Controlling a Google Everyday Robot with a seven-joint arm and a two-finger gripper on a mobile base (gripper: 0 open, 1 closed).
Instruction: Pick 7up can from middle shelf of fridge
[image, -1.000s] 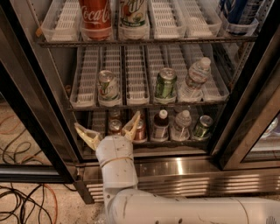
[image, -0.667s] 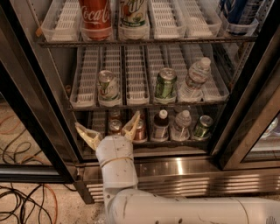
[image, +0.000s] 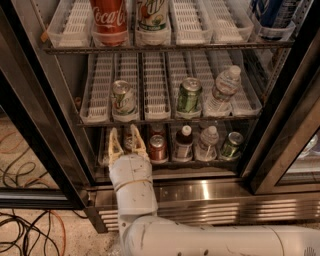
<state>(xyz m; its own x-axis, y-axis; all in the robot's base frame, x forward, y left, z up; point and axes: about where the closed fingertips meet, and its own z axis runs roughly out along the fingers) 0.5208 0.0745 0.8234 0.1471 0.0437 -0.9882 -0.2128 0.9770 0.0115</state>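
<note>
The 7up can (image: 123, 97), pale silver with green markings, stands upright in a white lane tray at the left of the middle shelf (image: 150, 119) of the fridge (image: 200, 192). My gripper (image: 125, 139) is just below the can, in front of the bottom shelf. Its two pale fingers (image: 114, 142) point up with a narrow gap between them and hold nothing. The white wrist (image: 131, 180) is in front of the steel base.
A darker green can (image: 189, 95) and a water bottle (image: 223, 90) share the middle shelf. A Coca-Cola can (image: 107, 20) stands on the shelf above. A red can (image: 158, 148), bottles and a green can (image: 231, 145) are on the bottom shelf. Cables (image: 25, 235) lie on the floor at left.
The fingers were spread wide apart. Now they stand much closer together and upright, under the 7up can. The wrist has stayed in place.
</note>
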